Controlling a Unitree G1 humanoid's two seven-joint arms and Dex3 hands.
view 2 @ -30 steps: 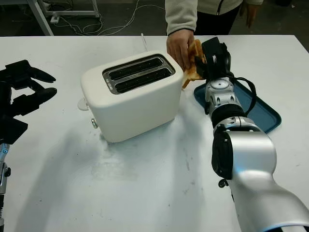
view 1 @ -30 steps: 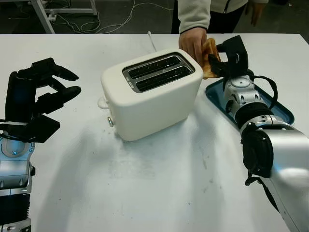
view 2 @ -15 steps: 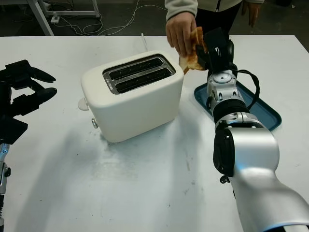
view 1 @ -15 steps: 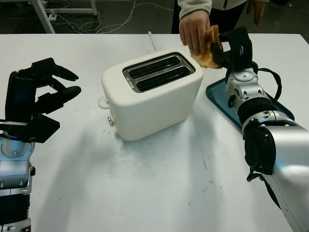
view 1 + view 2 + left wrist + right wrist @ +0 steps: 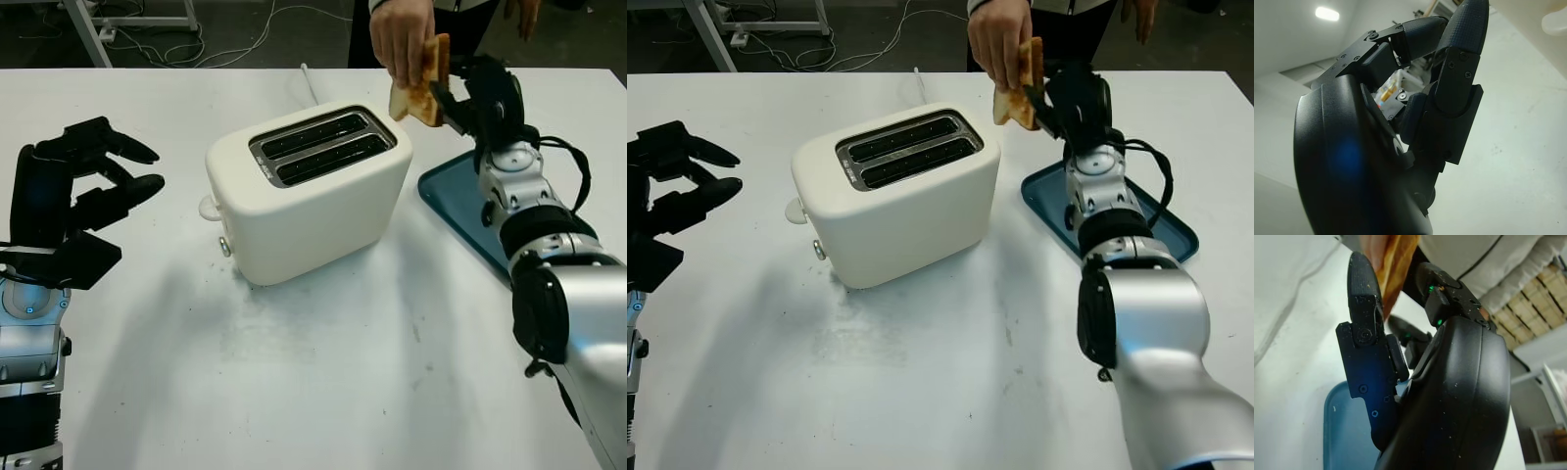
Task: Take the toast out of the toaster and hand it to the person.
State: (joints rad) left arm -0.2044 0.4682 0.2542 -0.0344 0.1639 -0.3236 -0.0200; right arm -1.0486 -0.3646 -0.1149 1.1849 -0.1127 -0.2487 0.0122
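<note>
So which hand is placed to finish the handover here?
Right. The right hand is up at the toast, which the person's hand already grips. The left hand, open, sits far across the table, beyond the toaster.

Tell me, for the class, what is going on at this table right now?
The robot's right hand is opening to let go of a slice of toast up beyond the toaster, and a person's hand is gripping that slice: the handover is under way. Both toaster slots look empty. The left hand is open, off to the toaster's side. A blue tray lies under the right arm.
</note>
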